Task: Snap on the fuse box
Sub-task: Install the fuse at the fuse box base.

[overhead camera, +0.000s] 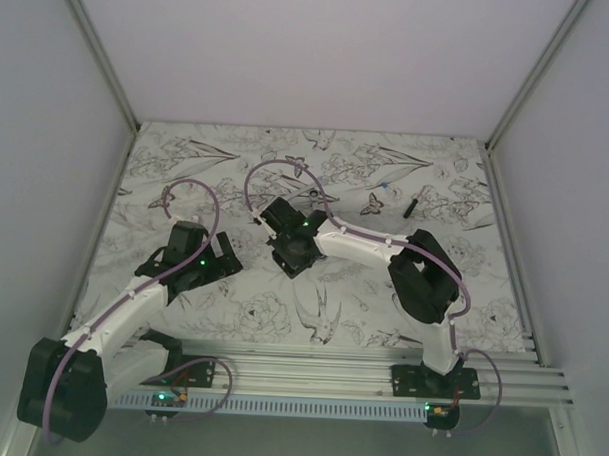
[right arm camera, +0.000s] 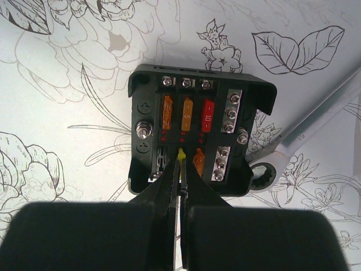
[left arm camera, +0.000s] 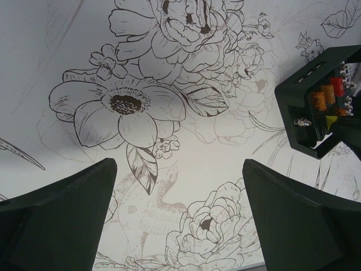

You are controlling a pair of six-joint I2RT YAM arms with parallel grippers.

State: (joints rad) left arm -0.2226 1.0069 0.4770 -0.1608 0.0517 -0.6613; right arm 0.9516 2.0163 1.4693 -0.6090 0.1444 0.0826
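Fuse box beneath right hand, fingers pressed together, tips at its yellow fuse; left hand spread.

Robot test booth in a lab, plain white wall panels on three sides, metal corner posts, table under a flower-print sheet, left arm and right arm bolted to a slotted rail, loose purple cables.

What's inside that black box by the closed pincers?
The fuse box holds two orange fuses and a red fuse, a yellow fuse and another orange nearer, plus silver screws. The shut right gripper hides part of the near row.
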